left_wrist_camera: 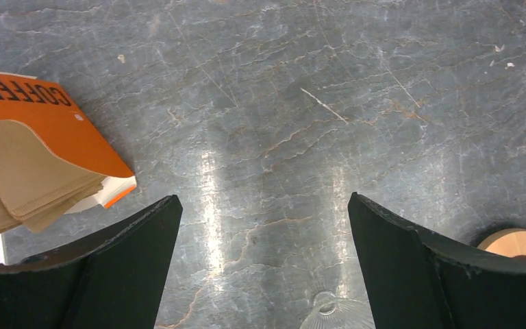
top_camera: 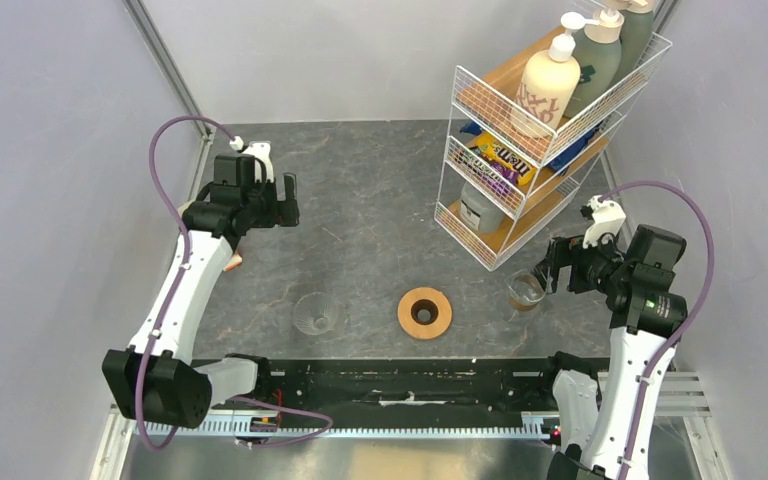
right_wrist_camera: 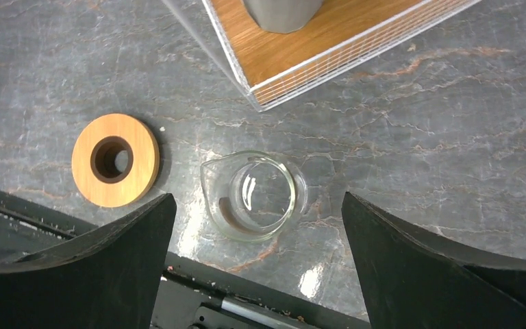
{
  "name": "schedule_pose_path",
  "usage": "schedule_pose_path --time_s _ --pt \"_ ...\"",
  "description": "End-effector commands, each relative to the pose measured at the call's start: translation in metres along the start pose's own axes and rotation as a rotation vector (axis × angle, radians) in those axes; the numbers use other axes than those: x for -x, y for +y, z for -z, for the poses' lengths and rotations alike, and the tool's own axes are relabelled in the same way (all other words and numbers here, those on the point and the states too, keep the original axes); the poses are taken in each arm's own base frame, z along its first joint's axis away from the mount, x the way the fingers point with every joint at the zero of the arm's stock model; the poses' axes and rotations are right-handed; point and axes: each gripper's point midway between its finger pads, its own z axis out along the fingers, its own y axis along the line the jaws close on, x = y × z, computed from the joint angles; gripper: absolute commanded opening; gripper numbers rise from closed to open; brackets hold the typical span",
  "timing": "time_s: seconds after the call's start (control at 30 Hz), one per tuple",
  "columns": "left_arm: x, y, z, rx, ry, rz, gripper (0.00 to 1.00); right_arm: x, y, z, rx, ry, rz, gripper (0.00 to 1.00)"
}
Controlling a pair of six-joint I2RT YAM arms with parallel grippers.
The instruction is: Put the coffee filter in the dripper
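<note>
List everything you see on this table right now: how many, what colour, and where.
filters: small stack, tan, inside the packet, far left
packet: one, orange, marked COFFEE, far left
glass cone: one, clear and ribbed, front, left of centre
wooden ring: one, light brown, front centre, apart from the cone
cup: one, clear glass, right of the ring
rack: one, white wire with wooden shelves, back right
bottles: three, cream and green, top shelf
snack packs: count unclear, yellow and blue, middle shelf
jar: one, grey, bottom shelf
left end effector: one, black, open, beside the packet
right end effector: one, black, open, above the cup
</note>
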Motion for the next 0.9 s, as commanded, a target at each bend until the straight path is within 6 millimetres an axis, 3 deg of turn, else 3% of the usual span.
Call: schedule_pose_path --time_s 0.0,0.2,0.33,0.43,0.67,0.87 --pt "0.029 -0.023 -0.001 -0.115 -0.066 -0.016 1.0 0.008 0.023 0.014 0.099 -0.022 0.092 0.99" --pt "0.056 -0.078 -0.016 -0.28 -0.089 -0.075 1.0 0.001 0.053 0.027 0.241 -0.046 0.212 0.99" --pt "0.064 -0.12 -0.027 -0.37 -0.081 -0.072 1.0 0.002 0.061 0.028 0.288 -0.08 0.274 0.99" --pt "0.069 -0.139 -0.033 -0.438 -0.063 -0.014 1.0 0.009 0.062 0.025 0.309 -0.115 0.302 0.96" --pt "0.077 -0.176 -0.047 -0.519 -0.062 0.023 1.0 0.018 0.051 -0.011 0.274 -0.086 0.378 0.92" --pt "0.084 -0.198 -0.058 -0.541 -0.048 0.018 1.0 0.031 0.072 -0.035 0.261 -0.129 0.52 0.9"
